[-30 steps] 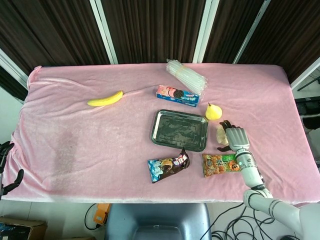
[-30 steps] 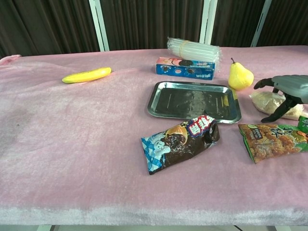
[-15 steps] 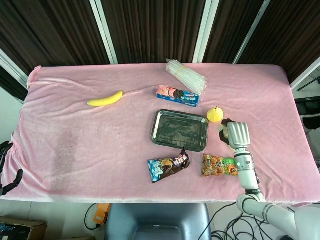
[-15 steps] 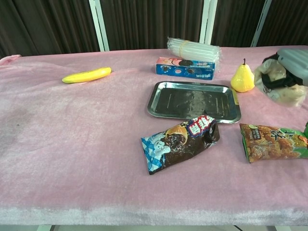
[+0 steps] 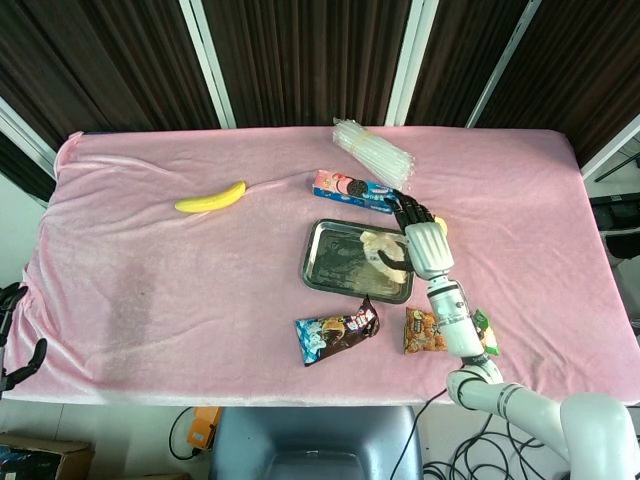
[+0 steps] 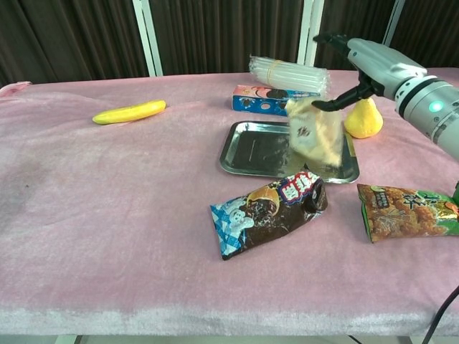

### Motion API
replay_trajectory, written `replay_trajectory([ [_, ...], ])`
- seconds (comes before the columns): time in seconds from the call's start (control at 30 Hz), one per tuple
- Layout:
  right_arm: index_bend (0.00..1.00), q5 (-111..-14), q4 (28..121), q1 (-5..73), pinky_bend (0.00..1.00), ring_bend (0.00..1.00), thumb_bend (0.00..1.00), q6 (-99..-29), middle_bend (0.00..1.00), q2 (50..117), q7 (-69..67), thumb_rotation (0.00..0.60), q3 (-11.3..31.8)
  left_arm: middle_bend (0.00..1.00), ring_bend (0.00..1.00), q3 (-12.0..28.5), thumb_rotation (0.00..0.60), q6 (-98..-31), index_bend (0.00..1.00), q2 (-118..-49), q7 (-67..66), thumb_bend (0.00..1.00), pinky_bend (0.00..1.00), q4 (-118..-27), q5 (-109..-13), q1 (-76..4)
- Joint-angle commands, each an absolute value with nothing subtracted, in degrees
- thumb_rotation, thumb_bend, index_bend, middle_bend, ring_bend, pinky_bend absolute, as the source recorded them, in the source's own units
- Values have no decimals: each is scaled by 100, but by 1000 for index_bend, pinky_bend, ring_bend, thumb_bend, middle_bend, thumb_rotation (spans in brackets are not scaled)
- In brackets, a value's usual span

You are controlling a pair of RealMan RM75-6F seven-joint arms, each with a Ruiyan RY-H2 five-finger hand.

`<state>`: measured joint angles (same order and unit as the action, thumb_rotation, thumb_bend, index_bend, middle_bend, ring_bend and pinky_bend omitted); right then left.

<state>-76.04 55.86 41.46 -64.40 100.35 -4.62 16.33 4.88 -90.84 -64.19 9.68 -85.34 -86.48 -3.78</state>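
My right hand (image 5: 425, 238) (image 6: 369, 61) hovers over the right part of the metal tray (image 5: 320, 275) (image 6: 237, 143), fingers stretched out and spread. Just below its thumb a pale clear-wrapped food bag (image 5: 384, 250) (image 6: 315, 136) hangs tilted and blurred above the tray, with nothing pinching it that I can see. A yellow pear (image 6: 366, 118) stands right of the tray, behind the hand. My left hand shows at the left edge of the head view.
In front of the tray lie a dark chocolate snack bag (image 5: 338, 330) (image 6: 269, 211) and an orange snack bag (image 5: 425, 330) (image 6: 405, 208). Behind it are a cookie box (image 5: 355, 190) (image 6: 276, 100) and a bundle of clear straws (image 5: 375, 150). A banana (image 5: 210, 197) lies far left.
My right hand lifted the pale bag from beside the pear and swung left over the tray. Its fingers have spread and the bag now drops away beneath them.
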Motion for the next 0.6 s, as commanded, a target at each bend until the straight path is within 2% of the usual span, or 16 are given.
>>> replay_trajectory([
  [0.03,0,-7922,5911,3983,68,0,176,-6888,0,9693,-452,600,1461,88,66,482,600,-9085,118,-6420,965,413,344,-8533,-8665,-379],
  [0.13,0,-7998,6470,3609,65,0,176,-7341,0,9169,-363,600,1401,88,66,471,600,-9091,118,-6429,929,413,345,-8533,-8697,-383],
  [0.27,0,-7737,7661,2885,77,0,176,-7694,0,8198,-167,600,1269,88,66,467,600,-9026,118,-6433,871,414,344,-8557,-8689,-414],
  [0.43,0,-7559,7998,2592,98,0,176,-7802,0,7907,-203,600,1218,88,66,474,600,-9017,118,-6440,840,413,345,-8569,-8693,-429],
  [0.5,0,-7345,8226,2211,105,0,176,-7867,0,7610,-244,600,1061,88,66,464,600,-8969,118,-6454,765,413,345,-8576,-8701,-457],
  [0.6,0,-7005,8107,1877,107,0,176,-7703,0,7511,-209,600,843,88,66,453,600,-8909,118,-6473,650,413,345,-8606,-8695,-487],
])
